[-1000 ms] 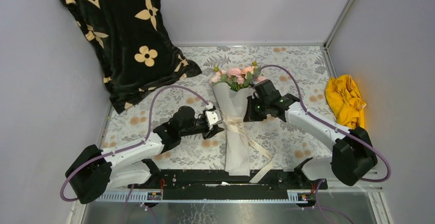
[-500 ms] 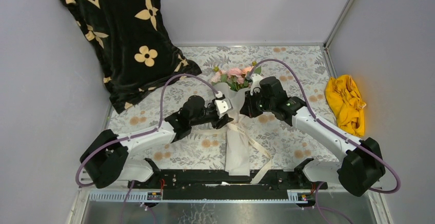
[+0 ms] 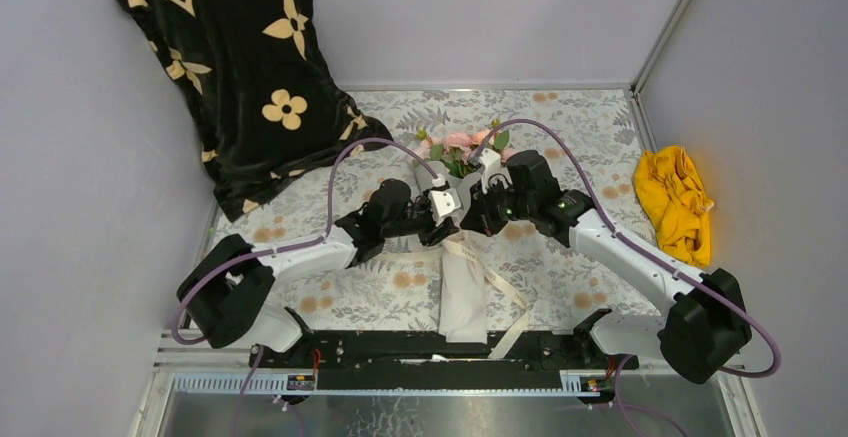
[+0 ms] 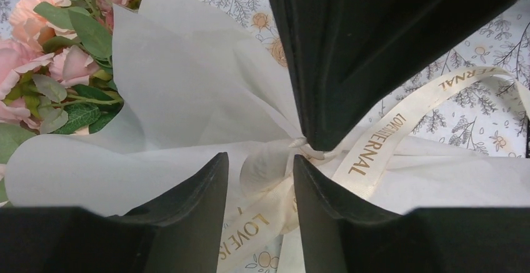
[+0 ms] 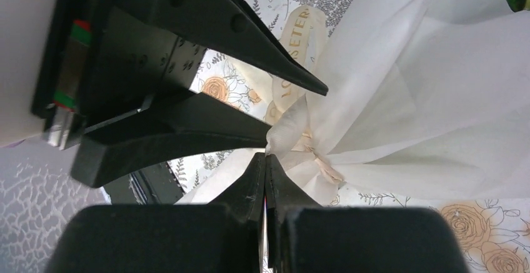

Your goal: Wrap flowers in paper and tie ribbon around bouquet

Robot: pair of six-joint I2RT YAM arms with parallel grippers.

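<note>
Grey leaf-patterned tablecloth [image 3: 590,127] covers the table. A black cloth printed with cream flowers [image 3: 230,67] drapes down the far-left corner onto it. The bouquet [image 3: 462,292] lies at the middle of the table, with the narrow end of its white paper [image 4: 187,85] cone near the arm bases and the open end pointing far. A crumpled yellow cloth [image 3: 672,197] sits at the right edge, well apart from it.

Both arms reach in to the bouquet's waist from either side. The left gripper [image 4: 259,160] has its jaws parted, with a loop of the ribbon [image 4: 375,142] between them. The right gripper [image 5: 265,160] is clenched tight, its tips touching the knot; whether any ribbon is pinched there cannot be told.

The pink flowers [image 3: 458,144] and green leaves spill from the cone's far end. The cream ribbon, lettered in gold, is tied around the waist, and one tail trails toward the near right.
</note>
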